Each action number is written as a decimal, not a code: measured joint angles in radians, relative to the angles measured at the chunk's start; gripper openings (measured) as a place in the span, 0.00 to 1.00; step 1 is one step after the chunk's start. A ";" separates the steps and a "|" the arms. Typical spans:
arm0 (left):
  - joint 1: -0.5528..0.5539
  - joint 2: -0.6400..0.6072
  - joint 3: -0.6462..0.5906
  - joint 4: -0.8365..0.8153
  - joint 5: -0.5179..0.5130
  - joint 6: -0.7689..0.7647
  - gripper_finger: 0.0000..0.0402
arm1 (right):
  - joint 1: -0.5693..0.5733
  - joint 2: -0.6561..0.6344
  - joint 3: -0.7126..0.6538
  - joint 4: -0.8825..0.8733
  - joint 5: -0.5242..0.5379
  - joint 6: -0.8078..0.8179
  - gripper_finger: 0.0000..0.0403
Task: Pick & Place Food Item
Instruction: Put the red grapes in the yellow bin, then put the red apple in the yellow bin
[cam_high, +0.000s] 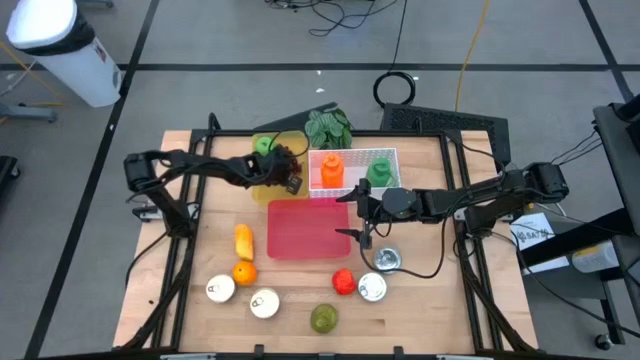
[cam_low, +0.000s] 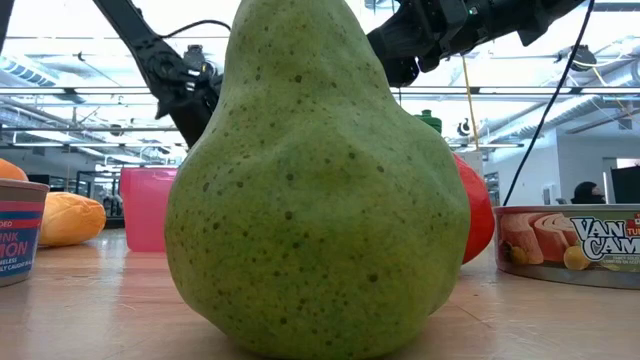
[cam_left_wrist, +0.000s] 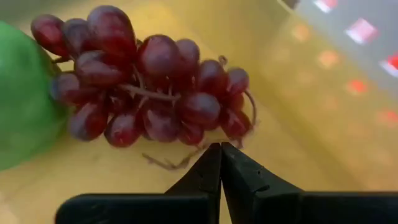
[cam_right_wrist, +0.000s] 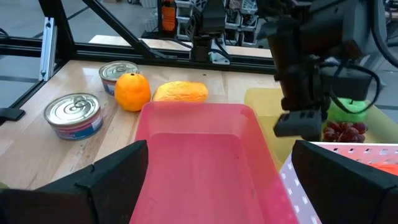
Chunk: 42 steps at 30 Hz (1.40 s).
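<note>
A green pear (cam_low: 315, 180) fills the low view at the bench's (cam_high: 300, 320) front edge. The grapes (cam_left_wrist: 149, 87) lie in the yellow bin (cam_high: 262, 182) beside a green fruit (cam_left_wrist: 22, 99). The left gripper (cam_left_wrist: 221, 163) hangs just over them, jaws together, holding nothing. The right gripper (cam_right_wrist: 217, 168) hovers over the pink tray (cam_right_wrist: 205, 155), jaws apart.

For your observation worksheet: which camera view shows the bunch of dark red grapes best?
The left wrist view: the bunch of dark red grapes fills it, stems visible, beyond the shut left pincer. The right wrist view shows a partial cluster; the high view a dark speck; the low view nothing.
</note>
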 joint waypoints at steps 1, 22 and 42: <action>0.003 0.014 0.000 0.019 -0.008 -0.005 0.06 | 0.000 0.000 0.000 0.000 0.000 0.000 0.94; 0.055 0.149 0.000 0.356 -0.135 -0.023 0.07 | 0.000 0.000 0.000 -0.001 0.000 -0.001 0.94; 0.018 0.049 0.000 0.263 -0.090 0.061 0.09 | 0.002 0.000 0.000 -0.016 -0.003 0.000 0.94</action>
